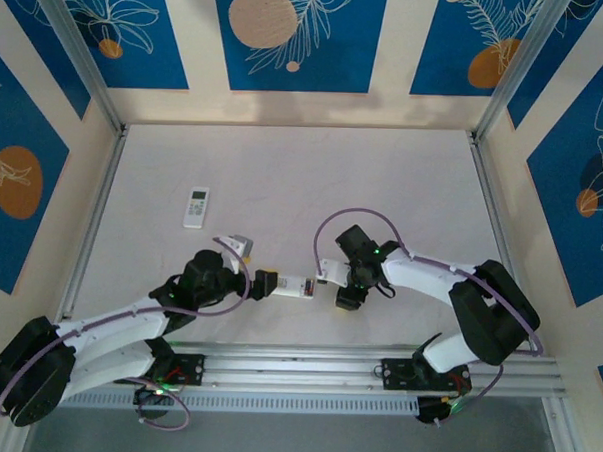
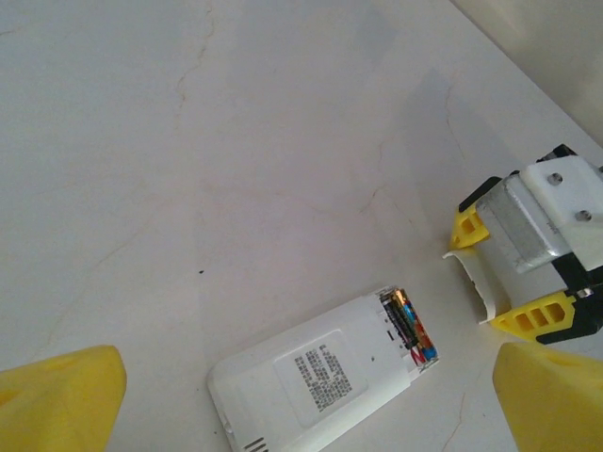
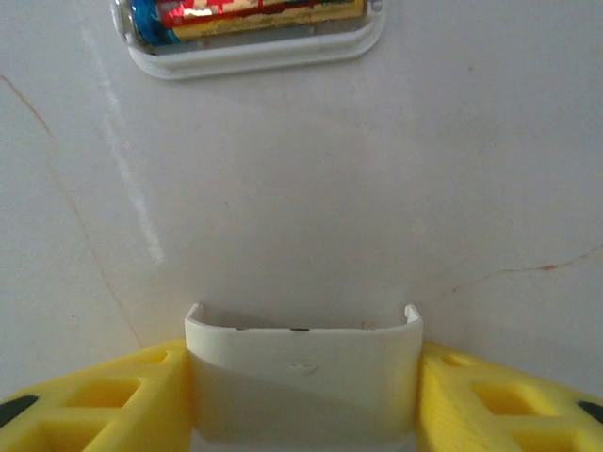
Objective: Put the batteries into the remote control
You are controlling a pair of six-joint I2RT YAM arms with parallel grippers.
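White cover (image 3: 303, 377) clamped in right jaws, batteries (image 3: 250, 11) beyond

The white table (image 1: 284, 175) has a faintly scuffed surface. Two items lie flat on it. A white remote control (image 1: 196, 207) lies keypad up, left of centre. A second remote (image 1: 297, 286) lies label side up near the front edge, its battery compartment uncovered.

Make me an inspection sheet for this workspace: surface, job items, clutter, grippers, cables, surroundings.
Surface: white table, faint hairline marks.
Job's things: remote control face down, compartment open, batteries inside.
Clutter: second remote, far left.
Grippers: left gripper open over the remote control; right gripper shut on battery cover.
Cables: purple cables loop along both arms.
Surroundings: blue floral panels, aluminium frame.
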